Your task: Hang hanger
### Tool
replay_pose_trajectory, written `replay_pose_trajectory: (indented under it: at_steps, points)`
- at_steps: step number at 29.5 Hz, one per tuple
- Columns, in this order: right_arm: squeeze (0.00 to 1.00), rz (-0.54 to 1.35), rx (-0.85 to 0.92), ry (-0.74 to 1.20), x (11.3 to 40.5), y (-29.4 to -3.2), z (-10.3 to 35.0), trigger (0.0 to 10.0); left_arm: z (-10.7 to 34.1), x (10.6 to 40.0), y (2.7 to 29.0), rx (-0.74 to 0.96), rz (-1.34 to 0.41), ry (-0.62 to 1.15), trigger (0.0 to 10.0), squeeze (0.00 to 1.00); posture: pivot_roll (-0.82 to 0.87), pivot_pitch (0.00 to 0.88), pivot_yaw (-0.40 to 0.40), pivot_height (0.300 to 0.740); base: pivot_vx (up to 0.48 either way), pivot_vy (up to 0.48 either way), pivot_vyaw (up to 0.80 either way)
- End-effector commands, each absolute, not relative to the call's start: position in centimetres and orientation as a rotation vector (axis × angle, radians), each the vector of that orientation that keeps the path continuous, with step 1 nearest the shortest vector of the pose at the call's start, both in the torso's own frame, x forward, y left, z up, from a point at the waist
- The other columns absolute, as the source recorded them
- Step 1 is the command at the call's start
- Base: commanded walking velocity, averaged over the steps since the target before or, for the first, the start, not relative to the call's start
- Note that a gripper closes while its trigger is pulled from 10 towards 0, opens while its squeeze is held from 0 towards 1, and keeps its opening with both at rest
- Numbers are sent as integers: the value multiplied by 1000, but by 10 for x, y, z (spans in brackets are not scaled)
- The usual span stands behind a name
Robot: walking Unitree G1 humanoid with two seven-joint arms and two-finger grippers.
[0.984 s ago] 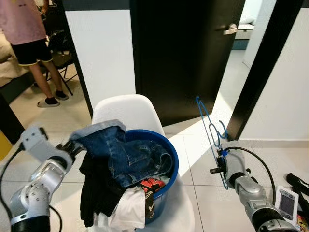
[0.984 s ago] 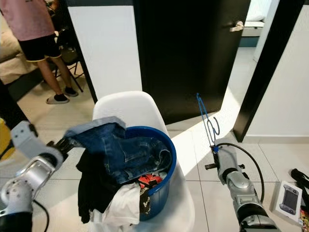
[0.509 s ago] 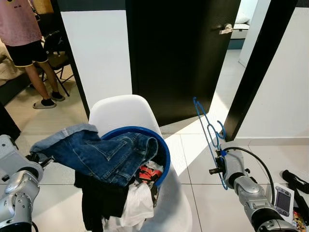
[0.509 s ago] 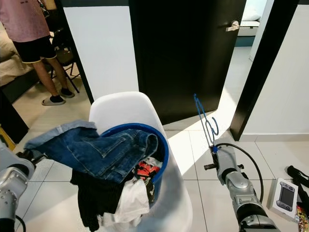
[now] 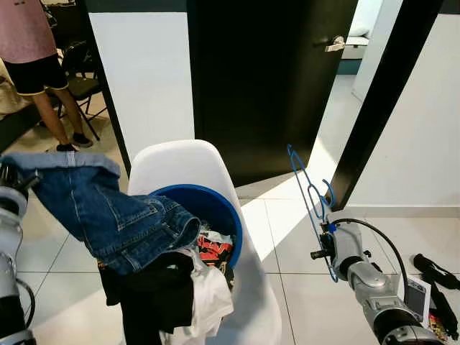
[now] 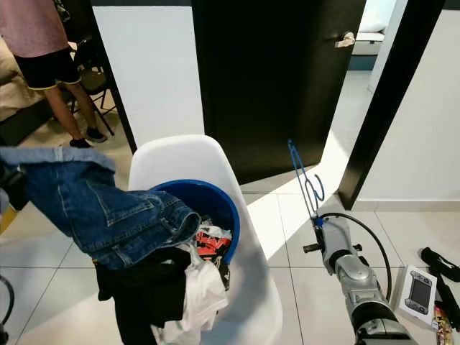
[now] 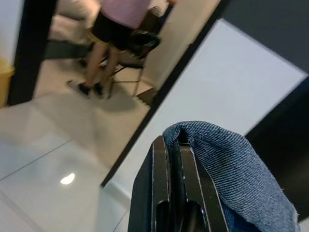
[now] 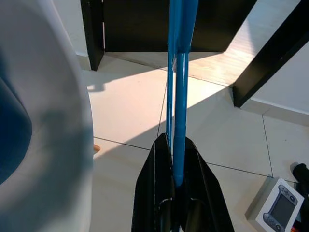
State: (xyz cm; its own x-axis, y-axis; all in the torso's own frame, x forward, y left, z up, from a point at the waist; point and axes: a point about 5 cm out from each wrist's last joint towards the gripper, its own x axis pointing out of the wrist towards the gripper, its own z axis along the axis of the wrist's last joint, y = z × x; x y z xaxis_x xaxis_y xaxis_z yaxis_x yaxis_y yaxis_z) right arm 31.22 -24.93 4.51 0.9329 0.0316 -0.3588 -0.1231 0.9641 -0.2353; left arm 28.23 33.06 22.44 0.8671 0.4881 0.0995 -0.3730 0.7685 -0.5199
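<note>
Left eye view: left hand, clamped on the jeans, had dragged them further toward 9 o'clock; right hand kept gripping the blue hanger.

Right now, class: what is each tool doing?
Left tool: shut on the jeans.
Right tool: shut on the blue hanger.

The two eye views look down and forward from high up on the robot's head. Both show the same white chair, blue tub and black door, just shifted sideways a little. The left wrist view looks along the left tool, very close. The right wrist view looks along the right tool, toward the floor.
</note>
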Motion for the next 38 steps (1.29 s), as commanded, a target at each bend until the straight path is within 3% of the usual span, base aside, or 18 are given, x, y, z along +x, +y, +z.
replay_pose_trajectory:
  at_steps: [1,6,9,13,14,16,17,18,23,27,29,30,34,36,37,38]
  points:
    - [0,91,-263,376,313,-248,44,10000,237,280,330,-514,450,-292,0,0,8,0,-12,740,0,0,0]
    - [0,97,-264,375,313,-247,44,10000,176,275,339,-537,560,-102,0,0,6,0,-14,740,0,0,0]
    - [0,98,-265,375,313,-247,44,10000,168,272,342,-519,590,-71,0,0,4,0,-13,740,0,0,0]
    - [0,99,-264,382,312,-247,42,10000,131,255,358,-487,755,67,0,0,1,0,-15,740,0,0,0]
    - [0,100,-265,384,311,-247,42,10000,125,252,363,-485,793,87,3373,863,0,0,-16,740,0,0,0]
    - [0,100,-266,386,311,-247,41,10000,122,250,365,-484,812,94,3373,863,0,0,-16,740,0,0,0]
    - [0,101,-266,387,311,-247,41,10000,124,250,366,-478,816,91,6863,1000,-1,0,-16,740,0,0,0]
    - [0,100,-267,387,311,-248,42,10000,132,252,367,-436,814,66,10000,1000,-4,0,-15,740,0,0,0]
    - [0,99,-266,385,312,-249,43,10000,147,255,370,-338,816,25,10000,1000,-5,0,-15,740,0,0,0]
    - [0,96,-264,385,312,-250,44,10000,181,258,372,-40,815,-37,10000,1000,-4,0,-13,740,0,0,0]
    - [0,96,-264,385,312,-250,44,10000,181,258,372,-40,815,-37,10000,1000,-4,0,-13,740,0,0,0]
    - [0,94,-260,387,312,-250,43,10000,213,271,349,174,667,-158,10000,1000,-2,0,-12,740,0,0,0]
    - [0,94,-259,387,312,-250,43,10000,225,278,333,232,568,-214,10000,1000,-2,0,-12,740,0,0,0]
    - [0,95,-260,389,312,-249,43,10000,237,291,288,328,297,-285,10000,1000,-1,0,-14,740,0,0,0]
    - [0,96,-261,391,312,-249,43,10000,235,295,263,383,129,-280,10000,0,-6,0,-11,740,0,0,0]
    - [0,97,-262,392,312,-249,43,10000,230,294,240,446,-36,-255,10000,0,-9,0,-10,740,0,0,0]
